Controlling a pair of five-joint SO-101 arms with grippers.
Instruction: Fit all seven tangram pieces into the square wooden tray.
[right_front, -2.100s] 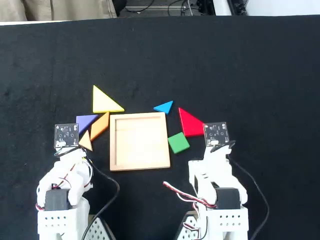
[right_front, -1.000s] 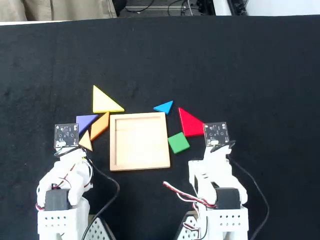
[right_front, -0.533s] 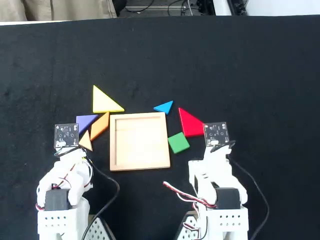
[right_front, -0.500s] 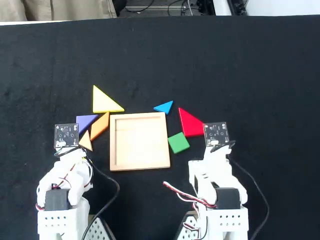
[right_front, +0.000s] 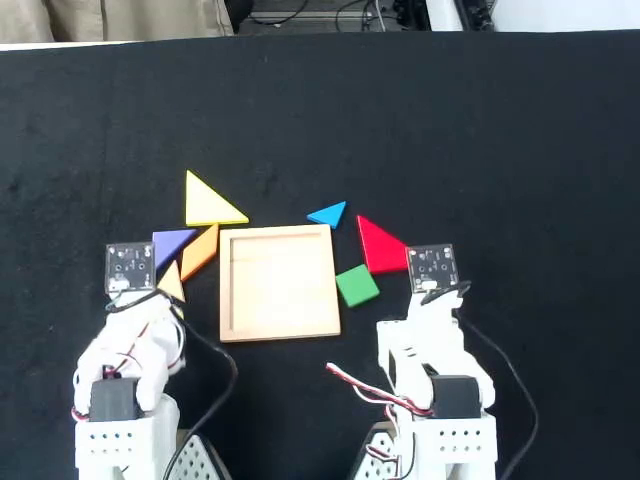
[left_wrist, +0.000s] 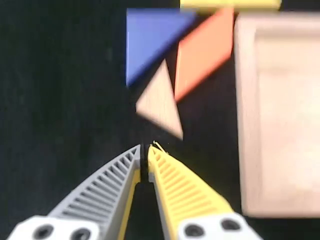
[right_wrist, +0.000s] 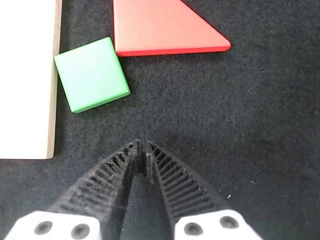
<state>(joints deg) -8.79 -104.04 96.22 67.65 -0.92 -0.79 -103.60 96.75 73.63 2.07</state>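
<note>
Left arm (right_front: 128, 340) has edged slightly forward and outward since the earlier frame; right arm (right_front: 432, 345) I see unmoved. Both sit folded low at the near table edge. Left gripper (left_wrist: 145, 148) is pinched together holding nothing, tips just short of the tan triangle (left_wrist: 159, 102). Right gripper (right_wrist: 142, 144) is likewise closed on nothing, near the green square (right_wrist: 91, 73). Wooden tray (right_front: 226, 295) lies between the arms, pieces scattered around it.
</note>
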